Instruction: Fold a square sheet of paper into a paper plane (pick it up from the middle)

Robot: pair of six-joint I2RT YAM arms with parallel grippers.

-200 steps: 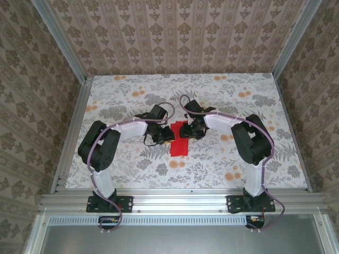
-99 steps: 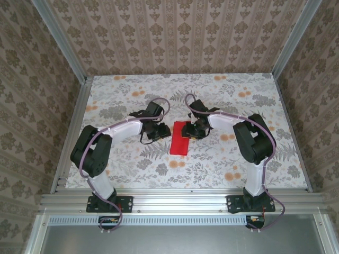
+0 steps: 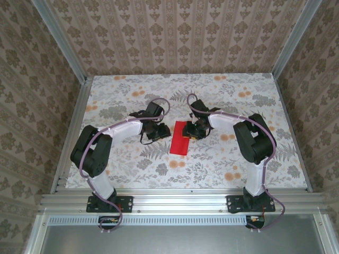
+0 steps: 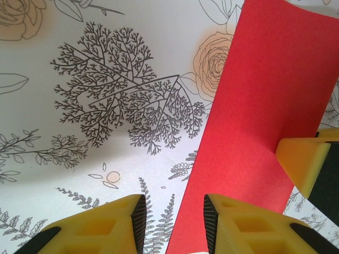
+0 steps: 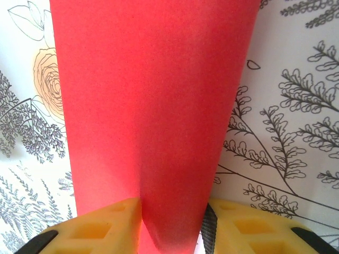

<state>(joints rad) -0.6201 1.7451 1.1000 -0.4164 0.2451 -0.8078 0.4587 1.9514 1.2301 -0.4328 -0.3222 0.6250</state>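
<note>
The left gripper (image 3: 153,133) is held open and empty just beside the paper (image 3: 180,138). The right gripper (image 5: 172,227) is set astride the paper's right long edge, but a firm pinch cannot be confirmed. Edges should be kept aligned while creasing the narrow, smooth red strip laid mid-table.
</note>
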